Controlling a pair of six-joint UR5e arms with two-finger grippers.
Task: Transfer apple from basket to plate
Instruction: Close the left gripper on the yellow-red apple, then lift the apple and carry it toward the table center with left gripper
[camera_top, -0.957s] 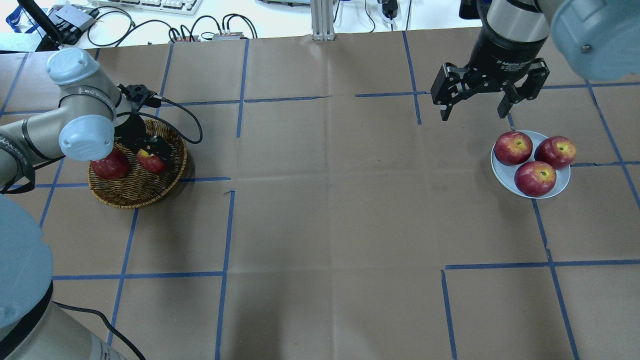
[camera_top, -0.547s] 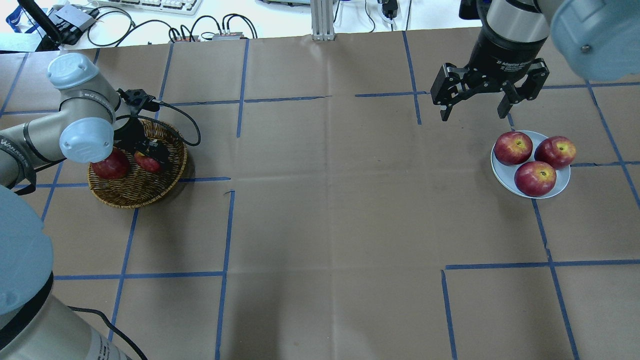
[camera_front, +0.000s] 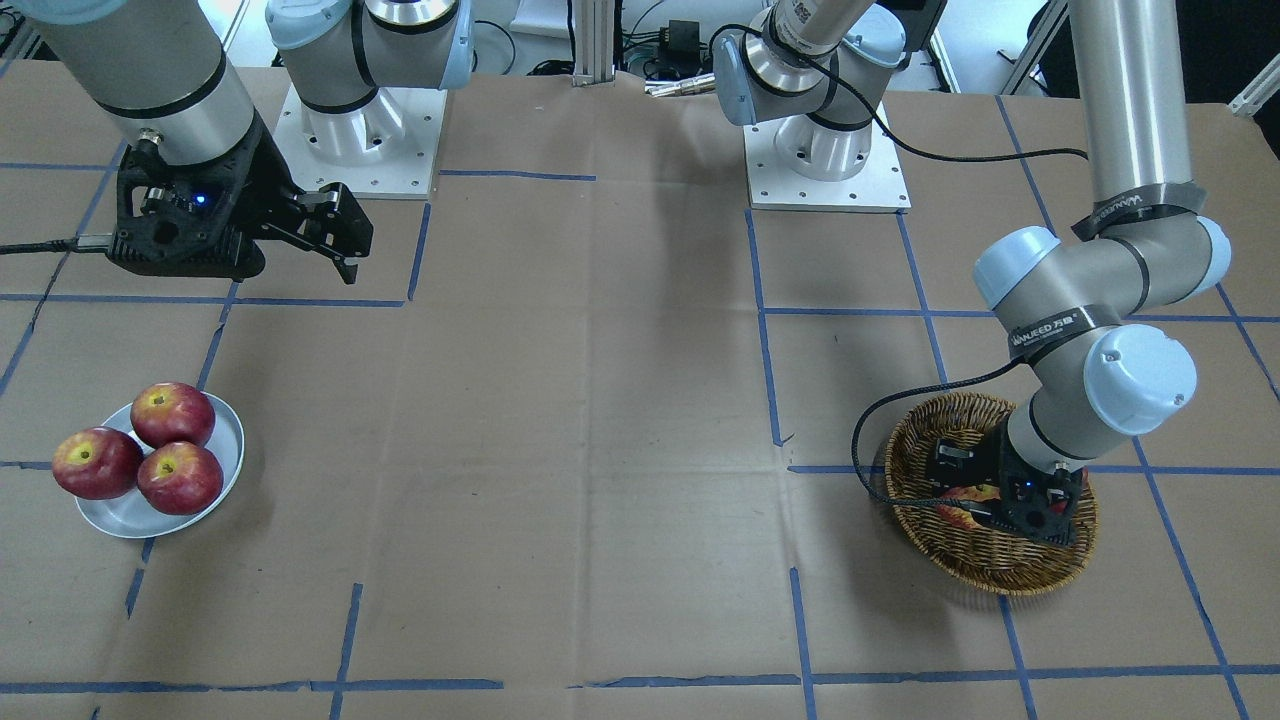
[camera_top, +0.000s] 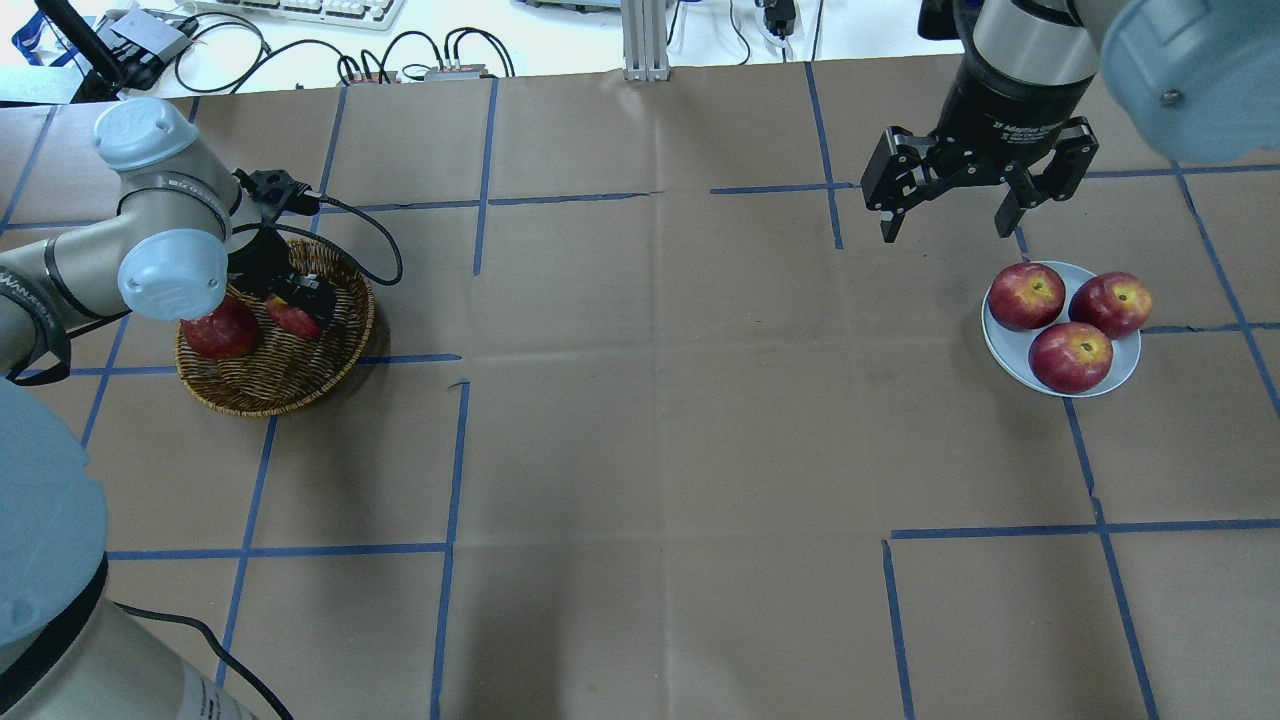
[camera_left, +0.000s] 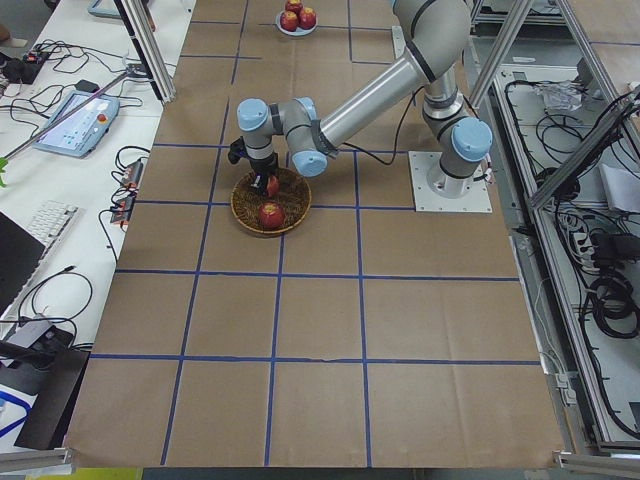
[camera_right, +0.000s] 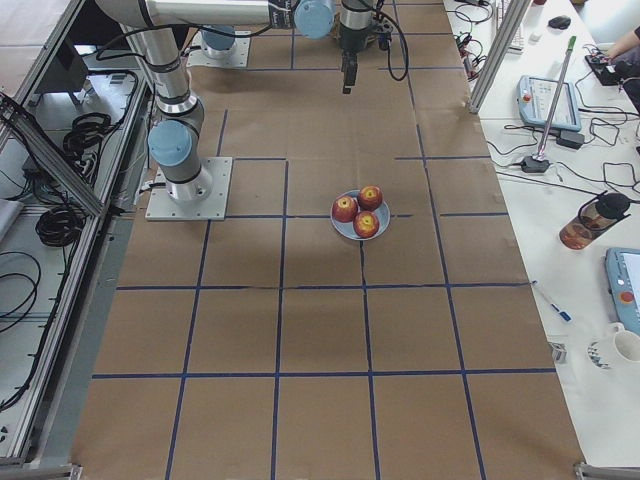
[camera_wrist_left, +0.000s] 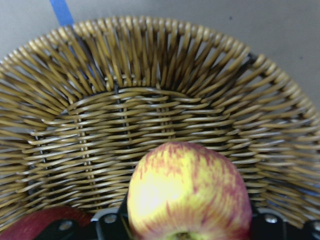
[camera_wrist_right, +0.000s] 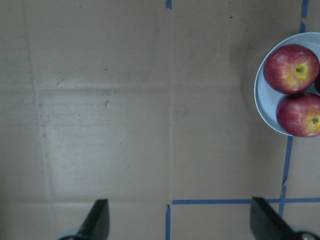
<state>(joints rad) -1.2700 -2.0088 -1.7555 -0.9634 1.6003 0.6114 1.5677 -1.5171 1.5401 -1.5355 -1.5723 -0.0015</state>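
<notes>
The wicker basket (camera_top: 290, 395) sits at the table's left, but at the right in the front view (camera_front: 990, 575). My left gripper (camera_top: 298, 312) reaches down into it and is shut on the pinkish-red, yellow-streaked apple (camera_wrist_left: 187, 195), which fills the space between the fingers (camera_wrist_left: 107, 222). The apple (camera_top: 290, 318) sits low inside the basket. The pale plate (camera_top: 1010, 350) lies at the right with three dark red apples on it. My right gripper (camera_top: 945, 232) is open and empty, hovering above the table just beyond the plate.
A dark red apple (camera_top: 220, 335) lies in the basket beside the held one, partly under my left arm. A black cable (camera_top: 375, 235) loops from the left wrist over the basket's far rim. Blue tape lines cross the brown paper table cover.
My left gripper has stayed in place inside the basket, with the apple between its fingers. The right arm has not moved.
</notes>
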